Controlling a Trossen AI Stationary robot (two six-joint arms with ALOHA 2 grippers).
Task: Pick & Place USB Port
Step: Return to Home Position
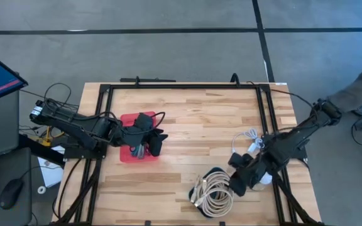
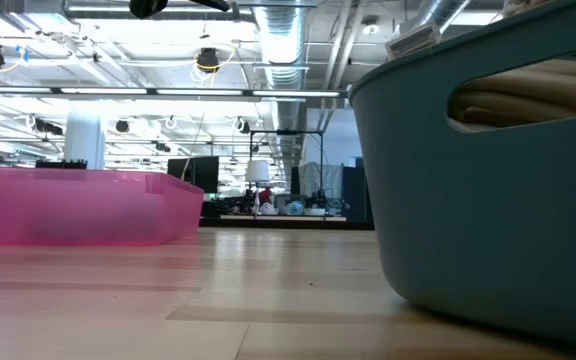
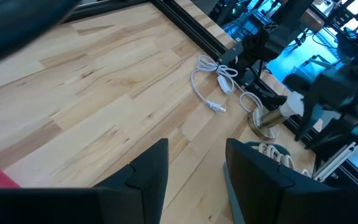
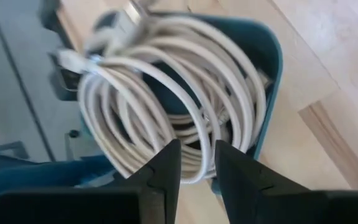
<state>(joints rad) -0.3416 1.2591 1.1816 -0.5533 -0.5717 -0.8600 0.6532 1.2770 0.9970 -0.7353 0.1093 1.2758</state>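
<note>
A teal bin [image 1: 213, 188] near the table's front edge holds a coil of cream cables [image 4: 166, 93] with plug ends [image 4: 129, 14]. Which of these is the USB port I cannot tell. My right gripper [image 4: 197, 165] hangs just above the coil, pointing steeply down, fingers a little apart with nothing between them; in the high view it [image 1: 234, 184] stands at the bin's right rim. My left gripper [image 1: 153, 147] waits open over the pink tray [image 1: 131, 135] at the table's left, empty [image 3: 194, 168]. A loose white cable [image 3: 211, 87] lies flat on the wood.
The loose white cable [image 1: 249, 139] lies on the table right of centre, behind my right arm. A black frame rail [image 1: 181, 86] runs along the table's edges. Bare wood lies between tray and bin [image 2: 268, 290]. In the low view the pink tray [image 2: 68, 205] and teal bin [image 2: 488, 180] flank that room.
</note>
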